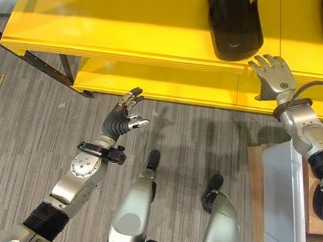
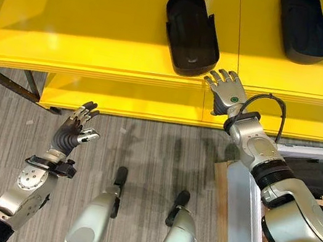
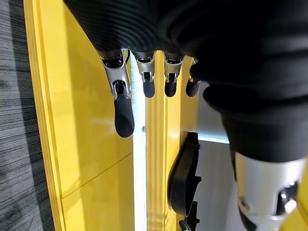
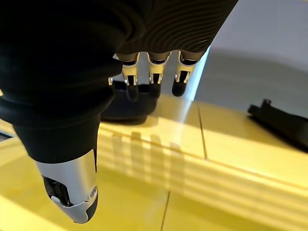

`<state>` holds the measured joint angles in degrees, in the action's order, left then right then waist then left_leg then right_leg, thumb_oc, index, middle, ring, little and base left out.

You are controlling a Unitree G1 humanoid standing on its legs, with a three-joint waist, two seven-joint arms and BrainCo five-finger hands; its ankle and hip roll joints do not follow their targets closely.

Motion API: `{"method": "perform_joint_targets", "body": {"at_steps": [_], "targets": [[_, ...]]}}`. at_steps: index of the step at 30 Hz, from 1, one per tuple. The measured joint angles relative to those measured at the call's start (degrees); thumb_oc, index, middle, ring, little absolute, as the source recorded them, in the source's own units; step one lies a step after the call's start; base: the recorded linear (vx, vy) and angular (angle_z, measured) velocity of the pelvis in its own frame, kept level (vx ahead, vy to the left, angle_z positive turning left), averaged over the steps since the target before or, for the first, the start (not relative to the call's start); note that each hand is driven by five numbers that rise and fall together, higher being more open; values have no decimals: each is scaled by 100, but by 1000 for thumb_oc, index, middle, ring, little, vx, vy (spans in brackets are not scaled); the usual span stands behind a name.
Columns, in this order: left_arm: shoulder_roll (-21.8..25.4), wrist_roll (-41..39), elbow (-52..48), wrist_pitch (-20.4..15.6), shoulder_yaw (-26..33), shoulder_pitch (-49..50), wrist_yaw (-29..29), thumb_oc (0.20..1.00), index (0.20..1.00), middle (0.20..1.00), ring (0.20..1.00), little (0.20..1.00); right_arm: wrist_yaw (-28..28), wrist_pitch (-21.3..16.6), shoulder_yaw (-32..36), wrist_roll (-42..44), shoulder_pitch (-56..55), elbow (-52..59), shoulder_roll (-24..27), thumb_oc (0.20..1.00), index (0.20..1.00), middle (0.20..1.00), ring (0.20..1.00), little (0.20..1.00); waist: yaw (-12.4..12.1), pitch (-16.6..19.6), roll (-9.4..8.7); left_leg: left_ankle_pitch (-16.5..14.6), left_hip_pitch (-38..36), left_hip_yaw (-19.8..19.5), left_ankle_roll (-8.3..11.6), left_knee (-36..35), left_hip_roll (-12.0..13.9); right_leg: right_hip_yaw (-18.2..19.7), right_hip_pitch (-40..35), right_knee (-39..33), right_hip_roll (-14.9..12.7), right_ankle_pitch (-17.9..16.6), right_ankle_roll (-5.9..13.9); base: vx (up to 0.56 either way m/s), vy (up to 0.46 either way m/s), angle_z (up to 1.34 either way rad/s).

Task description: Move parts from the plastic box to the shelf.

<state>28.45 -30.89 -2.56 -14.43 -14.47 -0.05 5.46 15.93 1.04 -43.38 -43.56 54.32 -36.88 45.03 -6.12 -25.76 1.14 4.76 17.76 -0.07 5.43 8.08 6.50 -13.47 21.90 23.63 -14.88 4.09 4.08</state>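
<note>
L hand (image 1: 121,117): at 7 o'clock over floor, fingers relaxed, empty.
R hand (image 2: 228,92): fingers spread at yellow shelf (image 2: 91,21) edge, empty.
Black part (image 2: 191,31): on shelf, 11 o'clock of R hand, close.

Yellow shelf (image 2: 103,23), top board w/ 3 black moulded parts lying flat: one part (image 2: 191,31) mid, long axis running near-far, near end at shelf's front edge; other 2 parts well to its right, further back. Plastic box (image 2: 241,235) near right, pale wall, dark part (image 2: 320,177) inside.
</note>
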Motion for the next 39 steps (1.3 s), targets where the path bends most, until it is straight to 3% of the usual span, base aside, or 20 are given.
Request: {"method": "perform_joint_targets", "body": {"at_steps": [30, 39], "targets": [[-60, -174, -3, -58, 18, 58, 212, 1000, 1000, 1000, 1000, 1000, 168, 137, -7, 648, 674, -738, -326, 1000, 1000, 1000, 1000, 1000, -267, -176, 82, 95, 326, -214, 35, 24, -48, -166, 289, 285, -90, 99, -44, 3, 0, 3], [-60, -222, -9, -121, 52, 97, 238, 1000, 1000, 1000, 1000, 1000, 317, 181, 99, 1324, 687, -1056, -630, 1000, 1000, 1000, 1000, 1000, -309, -178, 79, 95, 369, -244, 35, 65, -80, -170, 337, 373, -137, 173, -38, 3, 5, 2]]}}
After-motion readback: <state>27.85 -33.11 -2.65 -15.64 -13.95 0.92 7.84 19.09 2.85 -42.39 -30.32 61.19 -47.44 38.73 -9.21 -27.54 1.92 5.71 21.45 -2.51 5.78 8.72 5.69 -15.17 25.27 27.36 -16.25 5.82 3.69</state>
